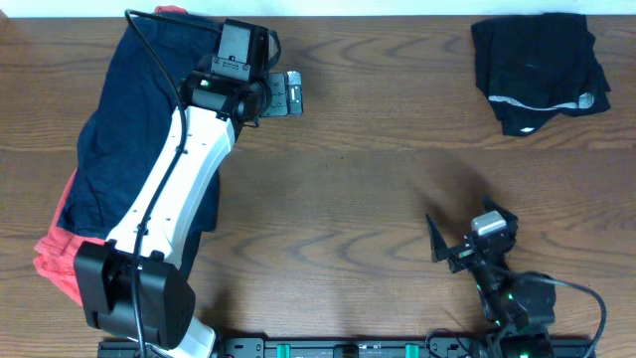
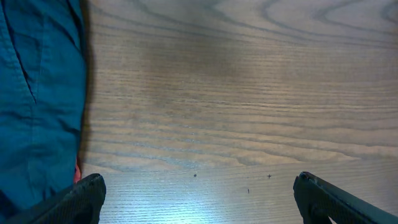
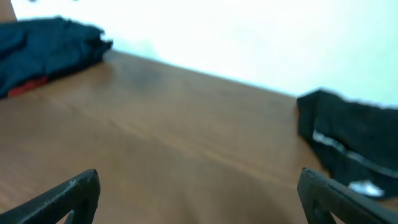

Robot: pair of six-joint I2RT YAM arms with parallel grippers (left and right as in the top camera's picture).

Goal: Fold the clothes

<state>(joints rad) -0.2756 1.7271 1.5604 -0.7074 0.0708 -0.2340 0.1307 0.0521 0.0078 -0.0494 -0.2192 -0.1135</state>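
Note:
A navy garment (image 1: 124, 129) lies spread at the table's left, over a red garment (image 1: 55, 264) that shows at its lower left edge. A black folded garment (image 1: 542, 65) lies at the far right. My left gripper (image 1: 290, 93) is open and empty over bare wood just right of the navy garment; in the left wrist view its jaws (image 2: 199, 199) are wide apart, with the navy cloth (image 2: 37, 93) at the left. My right gripper (image 1: 465, 229) is open and empty near the front right. Its wrist view (image 3: 199, 196) shows the navy pile (image 3: 50, 43) and the black garment (image 3: 348, 137) far off.
The wooden table (image 1: 378, 169) runs between the two piles. My left arm's white link (image 1: 174, 189) lies over the navy garment. A black rail (image 1: 348, 348) runs along the front edge.

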